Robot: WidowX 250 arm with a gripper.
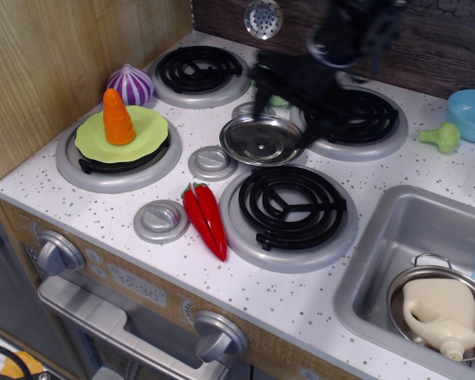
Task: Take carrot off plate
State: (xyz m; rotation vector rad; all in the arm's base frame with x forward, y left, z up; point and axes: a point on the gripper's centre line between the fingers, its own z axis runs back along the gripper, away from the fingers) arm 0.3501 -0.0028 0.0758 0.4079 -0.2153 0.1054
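The orange ridged carrot (118, 117) stands upright, tip up, on the lime-green plate (142, 134), which lies on the front left burner. My black gripper (283, 107) is blurred above the middle of the stove, over the silver dish, well to the right of the carrot. Its fingers point down and look spread apart with nothing between them.
A silver metal dish (262, 139) lies mid-stove. Two red chili peppers (205, 219) lie by the front right burner (289, 204). A purple onion (130, 84) sits behind the plate. A green vegetable (440, 137) and a blue bowl (470, 113) are at the right; a sink (416, 277) holds a pot.
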